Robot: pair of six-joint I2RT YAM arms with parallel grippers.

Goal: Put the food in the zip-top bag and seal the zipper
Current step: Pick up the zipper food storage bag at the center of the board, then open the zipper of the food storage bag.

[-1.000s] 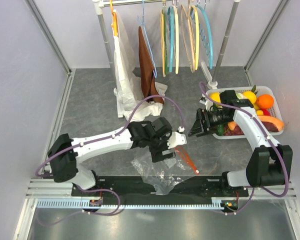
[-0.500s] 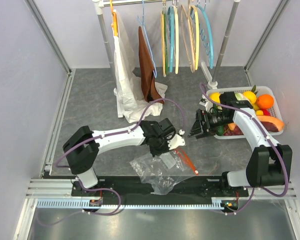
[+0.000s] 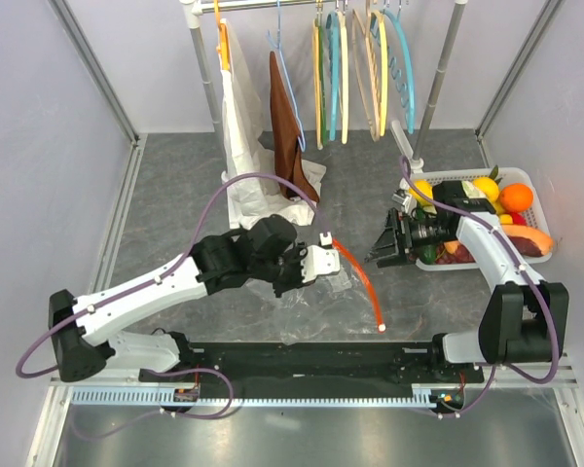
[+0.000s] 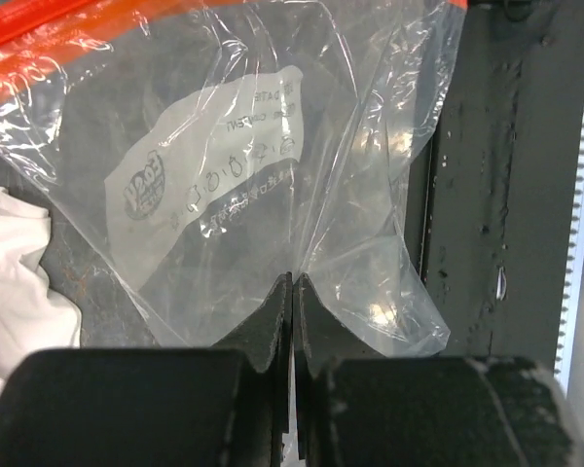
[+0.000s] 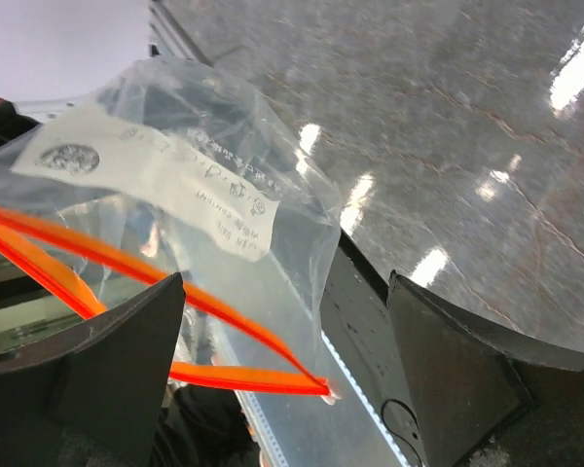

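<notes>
- Top external view: the left gripper (image 3: 321,265) holds the bag (image 3: 316,297) out to the left of the basket (image 3: 537,251), well apart from it.
- In the left wrist view, we see the fingers (image 4: 277,311) shut tight on a fold of the clear film, away from the zipper (image 4: 49,39).
- The right gripper (image 3: 380,248) sits just beside the basket's left edge. Its jaws are spread wide and nothing is between them, as the right wrist view confirms.
- The food (image 3: 516,197) lies in the basket, none of it in the bag yet.
- We judge the step in hand to be presenting the bag so it can be loaded.
- To do that well, we want the pinch to stay on the film alone, so the mouth is free to gape.
- We also want the bag raised enough that the film hangs clear of the table instead of crumpling.
- The thin film may slip, so a steady hold should serve better than a tug.
- The right gripper then needs to turn back to the basket and close on one piece at a time.
- The zipper runs in a curve from beside the left gripper toward the near edge, so its long axis lies roughly far to near.
- The mouth points toward the basket, and in the right wrist view its two orange strips stand apart, so it is partly open.
</notes>
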